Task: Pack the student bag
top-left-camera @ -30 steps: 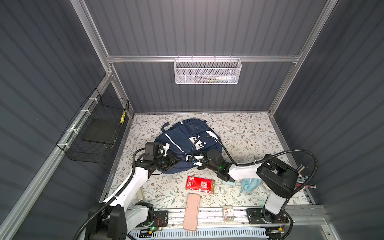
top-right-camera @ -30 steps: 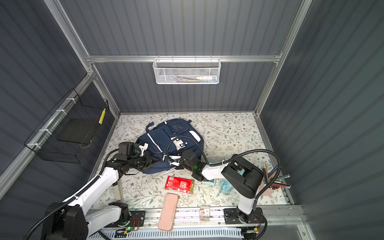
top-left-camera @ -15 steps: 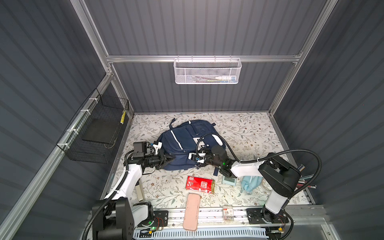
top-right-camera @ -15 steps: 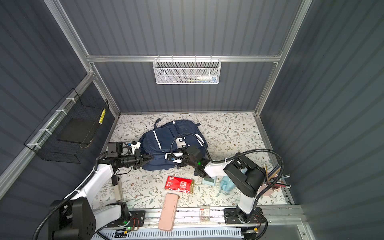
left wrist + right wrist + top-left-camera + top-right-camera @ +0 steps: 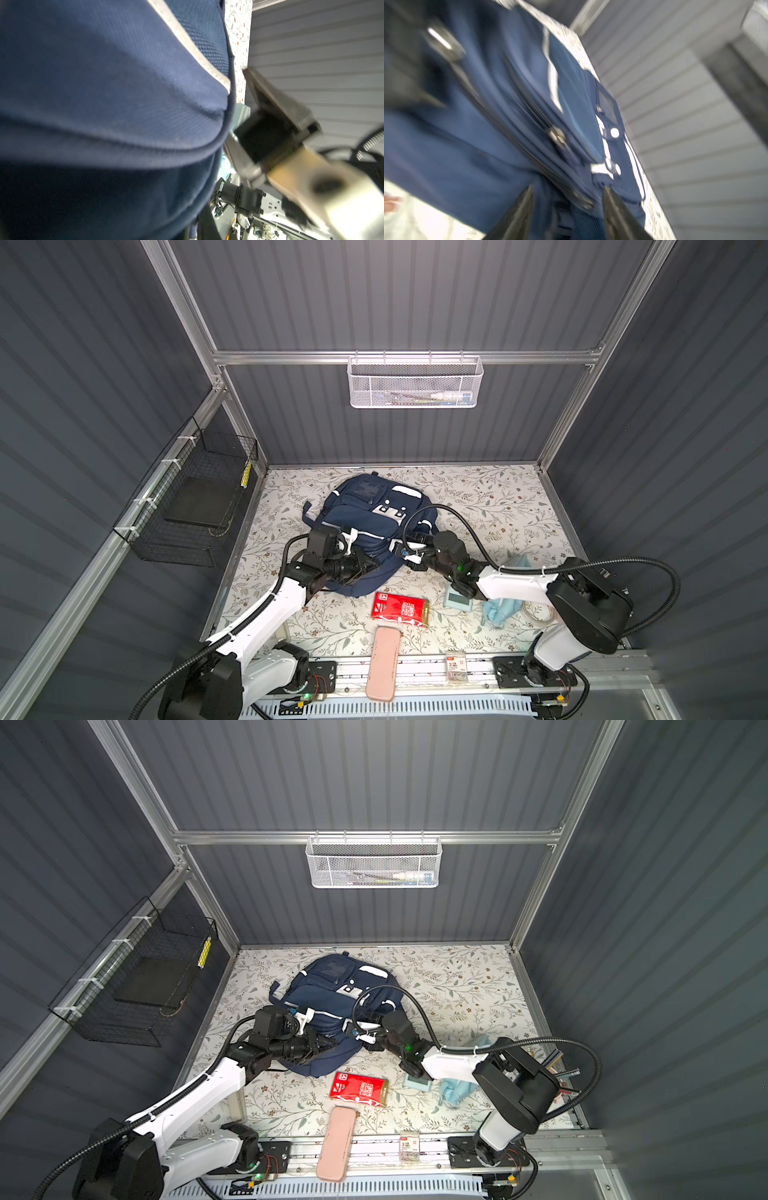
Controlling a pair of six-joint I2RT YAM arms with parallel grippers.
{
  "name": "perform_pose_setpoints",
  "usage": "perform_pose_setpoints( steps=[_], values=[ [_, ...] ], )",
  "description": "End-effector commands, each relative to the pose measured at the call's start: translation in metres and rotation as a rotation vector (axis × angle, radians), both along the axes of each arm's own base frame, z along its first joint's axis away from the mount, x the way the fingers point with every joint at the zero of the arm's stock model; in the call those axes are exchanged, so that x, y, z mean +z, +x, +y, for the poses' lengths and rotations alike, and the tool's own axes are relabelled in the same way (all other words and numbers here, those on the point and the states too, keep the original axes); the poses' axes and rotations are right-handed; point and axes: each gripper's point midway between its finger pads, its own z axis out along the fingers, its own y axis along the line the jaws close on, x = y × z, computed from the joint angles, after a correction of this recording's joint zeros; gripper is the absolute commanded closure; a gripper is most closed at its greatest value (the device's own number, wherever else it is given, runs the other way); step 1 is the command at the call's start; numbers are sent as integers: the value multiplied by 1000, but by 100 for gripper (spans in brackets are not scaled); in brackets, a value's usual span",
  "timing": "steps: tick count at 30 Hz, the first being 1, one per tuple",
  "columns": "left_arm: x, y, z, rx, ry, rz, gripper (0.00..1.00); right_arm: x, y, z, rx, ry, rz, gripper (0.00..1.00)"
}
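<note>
The student bag (image 5: 365,506) (image 5: 332,986), navy with white stripes, lies flat in the middle of the floral table in both top views. My left gripper (image 5: 369,566) (image 5: 328,1046) is buried in the fabric at the bag's near edge and shut on it. In the left wrist view navy cloth (image 5: 104,104) hides its jaws. My right gripper (image 5: 400,549) (image 5: 354,1029) is at the bag's near right corner. In the right wrist view it (image 5: 568,189) stands open, its dark fingers (image 5: 521,207) apart, with the bag's zipped edge (image 5: 529,124) just beyond them.
In front of the bag lie a red packet (image 5: 401,609), a pink case (image 5: 383,662), a small light-blue card (image 5: 457,598) and a light-blue cloth (image 5: 503,610). A white mesh basket (image 5: 413,383) hangs on the back wall. A black wire basket (image 5: 195,506) hangs on the left wall.
The right gripper's jaws have opened at the bag's near right corner. The left arm swung out to the left and back, still shut on the fabric. The bag has shifted and turned a little.
</note>
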Motion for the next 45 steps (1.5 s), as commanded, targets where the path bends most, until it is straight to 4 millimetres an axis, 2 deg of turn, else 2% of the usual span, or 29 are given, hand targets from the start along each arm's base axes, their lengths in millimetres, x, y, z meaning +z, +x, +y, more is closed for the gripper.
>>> perform_pose_setpoints(
  steps=[1, 4, 7, 11, 13, 14, 17, 21, 28, 31, 33, 35, 37, 39, 42, 44, 45],
  values=[
    [19, 15, -5, 27, -34, -64, 100, -17, -3, 5, -11, -42, 30, 46],
    [17, 12, -4, 28, -34, -58, 100, -15, 2, 22, 13, -49, 16, 50],
    [17, 9, -4, 28, -40, -56, 100, -16, 1, 37, 55, -36, 32, 59],
    [18, 6, -4, 27, -44, -53, 100, -26, 5, 38, 42, -52, 19, 82],
    [15, 6, -5, 27, -61, -43, 100, -28, 4, 36, 44, -60, 7, 98],
    [12, 5, -6, 23, -60, -36, 100, -29, 4, 35, 45, -66, 8, 100],
    [7, 10, 3, 49, -31, -40, 100, -34, -1, 26, 54, -78, 25, 100],
    [8, 28, 31, 117, -40, -22, 100, -41, -1, 7, 54, -60, 63, 100],
    [4, 50, 78, 225, -18, -16, 100, -52, 10, -14, 19, -86, 55, 100],
    [4, 59, 105, 282, 21, -23, 100, -56, 16, -23, 3, -101, 49, 100],
    [1, 67, 130, 352, 51, -36, 100, -60, 25, -31, -22, -111, 43, 100],
    [3, 71, 140, 358, 52, -46, 100, -58, 36, -41, -52, -84, 43, 100],
    [9, 70, 136, 329, 47, -54, 100, -54, 45, -48, -78, -61, 51, 100],
    [17, 61, 121, 288, 31, -64, 100, -49, 52, -49, -96, -55, 46, 100],
    [17, 38, 85, 180, 115, -68, 100, -44, 69, -48, -158, -54, 41, 100],
    [20, 25, 61, 152, 60, -68, 100, -39, 80, -49, -208, -43, 29, 100],
    [22, 21, 53, 149, 19, -67, 100, -33, 81, -50, -220, -14, 24, 93]
  ],
)
